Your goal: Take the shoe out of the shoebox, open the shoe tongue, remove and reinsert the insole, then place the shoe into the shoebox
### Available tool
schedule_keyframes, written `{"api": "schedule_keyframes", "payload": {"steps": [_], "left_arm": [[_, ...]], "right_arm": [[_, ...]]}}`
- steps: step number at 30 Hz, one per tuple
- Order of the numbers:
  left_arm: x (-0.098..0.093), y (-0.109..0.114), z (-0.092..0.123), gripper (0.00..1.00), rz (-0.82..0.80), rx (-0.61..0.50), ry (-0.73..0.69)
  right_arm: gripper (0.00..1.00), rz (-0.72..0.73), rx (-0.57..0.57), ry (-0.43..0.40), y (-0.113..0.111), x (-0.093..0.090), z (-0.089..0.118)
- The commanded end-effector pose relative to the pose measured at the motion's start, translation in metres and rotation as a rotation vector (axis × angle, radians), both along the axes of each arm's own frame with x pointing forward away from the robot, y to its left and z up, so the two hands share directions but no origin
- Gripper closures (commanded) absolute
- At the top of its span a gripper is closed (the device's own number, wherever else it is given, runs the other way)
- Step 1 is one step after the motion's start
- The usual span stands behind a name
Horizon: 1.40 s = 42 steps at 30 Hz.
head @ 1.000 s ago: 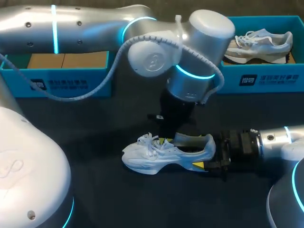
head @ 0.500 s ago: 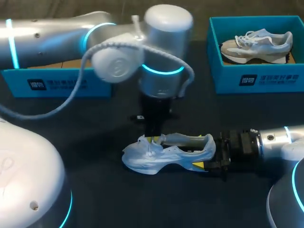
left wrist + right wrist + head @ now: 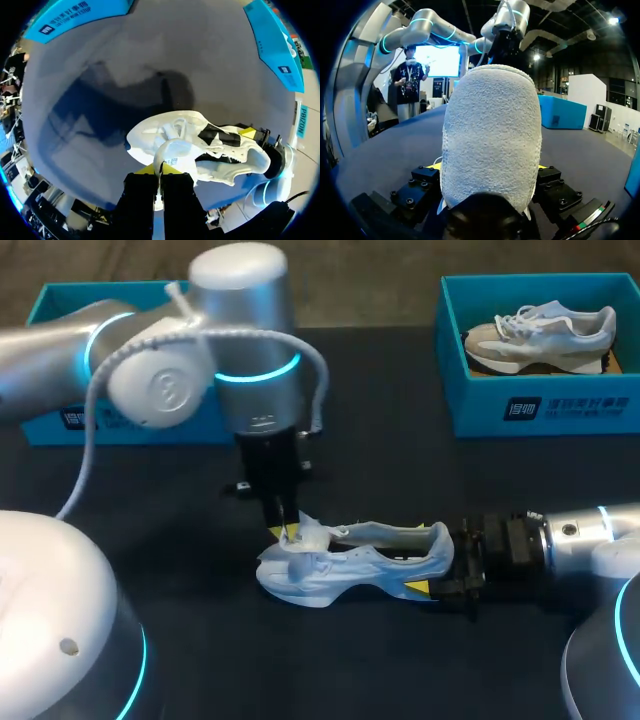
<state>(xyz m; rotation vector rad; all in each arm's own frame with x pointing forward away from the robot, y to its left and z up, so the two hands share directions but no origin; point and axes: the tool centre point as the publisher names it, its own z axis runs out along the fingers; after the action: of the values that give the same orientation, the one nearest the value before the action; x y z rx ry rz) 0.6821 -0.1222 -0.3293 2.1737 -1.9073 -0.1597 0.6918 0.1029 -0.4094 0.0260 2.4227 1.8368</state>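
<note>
left tool (image 3: 159, 170) pinching the tongue (image 3: 171, 150), right tool (image 3: 445, 570) clamping the shoe (image 3: 350, 565) by its heel. I'd peel it forward slowly and keep the heel pinned.

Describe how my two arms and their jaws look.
Both arms are rounded silver-grey tubes with glowing cyan rings at the joints. The left arm carries a pale ribbed cable looping outside it. The right arm ends in a black wrist block. The jaws are black with bright yellow tips.

On the shoe (image 3: 350, 562), you'll see the heel (image 3: 490, 140) covered in rough, nubbly cloth. Under the shoe the table (image 3: 400, 480) looks matt; the box (image 3: 600, 415) behind it, smooth card.
</note>
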Motion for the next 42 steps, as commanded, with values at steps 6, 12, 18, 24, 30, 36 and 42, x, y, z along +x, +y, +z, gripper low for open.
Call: {"api": "schedule_keyframes", "payload": {"steps": [6,12,18,24,30,36,42], "left_arm": [[-0.005,0.008,-0.022,1.0,0.041,-0.307,-0.018],[-0.01,0.012,-0.03,0.85,0.028,-0.293,-0.014],[-0.013,0.019,-0.026,0.58,0.021,-0.254,-0.045],[-0.015,0.031,-0.005,0.39,-0.001,-0.234,-0.113],[-0.007,0.03,0.026,0.37,-0.053,-0.258,-0.167],[-0.002,0.013,0.056,0.38,-0.206,-0.262,-0.165],[0.006,-0.01,0.085,0.4,-0.355,-0.256,-0.175]], "right_arm": [[1.0,-0.002,-0.005,0.0,0.001,-0.001,0.0],[1.0,-0.002,-0.005,0.0,0.001,-0.001,0.0],[1.0,-0.002,-0.005,0.0,0.001,-0.001,0.0],[1.0,-0.002,-0.005,0.0,0.001,-0.001,0.0],[1.0,-0.002,-0.005,0.0,0.001,-0.001,0.0],[1.0,-0.002,-0.005,0.0,0.001,-0.001,0.0],[1.0,-0.002,-0.005,0.0,0.001,-0.001,0.0]]}}
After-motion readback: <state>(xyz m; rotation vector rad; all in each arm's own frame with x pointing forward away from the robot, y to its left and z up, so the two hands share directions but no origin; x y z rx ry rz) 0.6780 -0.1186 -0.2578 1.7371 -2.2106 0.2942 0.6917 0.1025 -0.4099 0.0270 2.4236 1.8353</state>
